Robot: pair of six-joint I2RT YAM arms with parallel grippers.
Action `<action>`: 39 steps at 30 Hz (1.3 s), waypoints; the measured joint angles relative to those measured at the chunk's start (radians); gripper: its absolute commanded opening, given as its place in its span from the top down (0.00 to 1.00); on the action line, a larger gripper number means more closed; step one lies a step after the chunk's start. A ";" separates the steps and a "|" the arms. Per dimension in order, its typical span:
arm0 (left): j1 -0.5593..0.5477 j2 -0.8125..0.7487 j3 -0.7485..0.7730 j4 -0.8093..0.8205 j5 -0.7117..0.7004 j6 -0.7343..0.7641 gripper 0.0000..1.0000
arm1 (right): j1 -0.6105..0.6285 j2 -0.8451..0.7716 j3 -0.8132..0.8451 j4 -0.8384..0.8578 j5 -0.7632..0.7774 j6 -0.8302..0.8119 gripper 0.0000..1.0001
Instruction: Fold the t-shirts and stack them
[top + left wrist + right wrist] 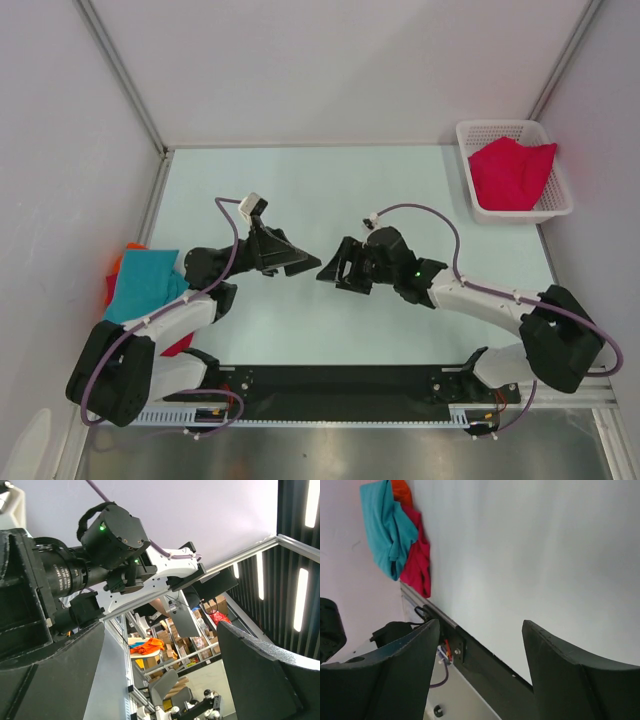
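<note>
A crimson-red t-shirt [512, 172] lies bunched in the white mesh basket [467, 178] at the back right. A stack of folded t-shirts sits at the table's left edge, teal [146, 284] on top, with red [178, 346] and orange [117, 266] showing under it. The right wrist view shows the teal [385, 527], red [417, 562] and orange [401, 491] shirts at upper left. My left gripper [308, 266] and right gripper [331, 272] face each other over the middle of the table. Both are open and empty.
The table [300, 190] is pale green, with grey walls at the left, back and right. A black rail [340, 380] runs along the near edge between the arm bases. The left wrist view looks past the right arm [115, 535] into the room beyond.
</note>
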 measured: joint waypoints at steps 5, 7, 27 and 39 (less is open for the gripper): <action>0.029 -0.001 0.000 0.001 0.027 -0.019 0.01 | -0.003 -0.081 0.049 -0.216 0.121 -0.106 0.30; 0.073 -0.007 0.005 -0.001 0.058 -0.050 0.01 | -0.010 -0.108 0.140 -0.355 0.200 -0.181 0.30; 0.588 0.270 0.321 0.006 0.174 -0.286 0.04 | -0.524 0.047 1.133 -0.818 0.869 -0.816 0.26; 0.693 0.266 0.360 0.015 0.208 -0.287 0.04 | -0.925 0.192 0.943 -0.851 0.315 -0.652 0.29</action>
